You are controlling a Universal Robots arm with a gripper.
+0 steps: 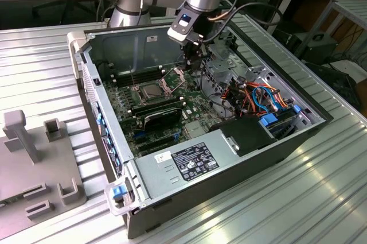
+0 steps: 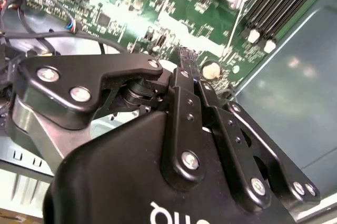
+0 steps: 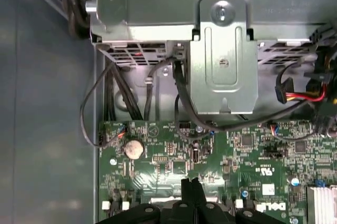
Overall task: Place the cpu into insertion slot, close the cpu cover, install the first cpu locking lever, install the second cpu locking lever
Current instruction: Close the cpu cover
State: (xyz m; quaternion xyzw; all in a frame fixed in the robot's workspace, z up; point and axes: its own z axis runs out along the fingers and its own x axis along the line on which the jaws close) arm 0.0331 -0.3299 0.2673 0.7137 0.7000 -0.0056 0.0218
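Down between the case (image 1: 132,40) walls, the jaws hang pressed together over the green board (image 3: 174,155), near the drive cage (image 3: 224,66). The cpu (image 1: 150,90) lies in the insertion slot (image 1: 139,98), near them. Ribbed table (image 1: 40,54) surrounds the case.

Open computer case (image 1: 137,40), power supply (image 1: 189,161), coin battery (image 3: 133,148)

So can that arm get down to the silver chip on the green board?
Probably yes. The cpu lies uncovered, with the cover tipped up beside it and nothing over it. The gripper hangs inside the case close by, toward the exterior view's right, jaws shut.
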